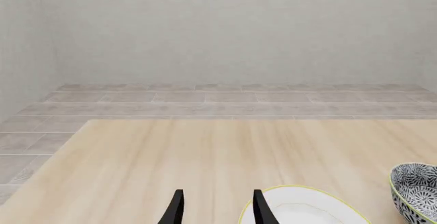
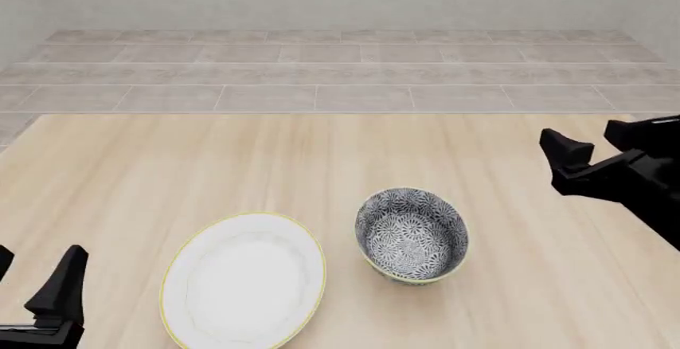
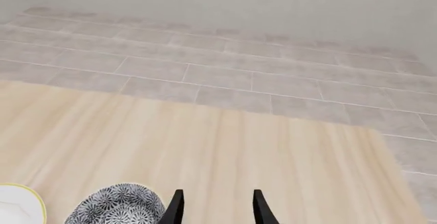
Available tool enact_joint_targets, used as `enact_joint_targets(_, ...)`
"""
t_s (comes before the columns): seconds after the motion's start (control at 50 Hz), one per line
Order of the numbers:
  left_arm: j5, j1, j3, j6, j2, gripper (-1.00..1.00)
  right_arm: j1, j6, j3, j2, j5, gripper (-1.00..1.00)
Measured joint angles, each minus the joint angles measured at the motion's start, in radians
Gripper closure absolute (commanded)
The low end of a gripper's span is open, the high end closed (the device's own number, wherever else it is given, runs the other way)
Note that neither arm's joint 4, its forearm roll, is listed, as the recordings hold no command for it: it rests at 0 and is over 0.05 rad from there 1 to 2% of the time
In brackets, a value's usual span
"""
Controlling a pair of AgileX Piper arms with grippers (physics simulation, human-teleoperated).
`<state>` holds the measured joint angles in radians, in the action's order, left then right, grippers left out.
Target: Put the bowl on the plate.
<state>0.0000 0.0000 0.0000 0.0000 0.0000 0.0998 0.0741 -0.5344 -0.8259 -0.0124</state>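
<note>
Fingers of both the left gripper and right gripper are spread and hold nothing, so the approach is in hand: the right must drop onto the bowl, which stands on the worktop just beside the plate.

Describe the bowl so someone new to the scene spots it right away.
Start at the light wooden table, then find the two dishes side by side near its front edge in the front view. The bowl is the right-hand one, just apart from the flat white plate. It is the deeper, narrower dish, dark blue-grey with a white floral pattern inside and out and a yellowish rim.
</note>
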Motion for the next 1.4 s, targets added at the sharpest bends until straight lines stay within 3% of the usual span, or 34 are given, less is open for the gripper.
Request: enact_joint_targets(1.4, 0.000, 0.000, 0.000, 0.000, 0.000, -1.00, 0.183, -0.009, -0.135, -0.410, -0.065, -1.00)
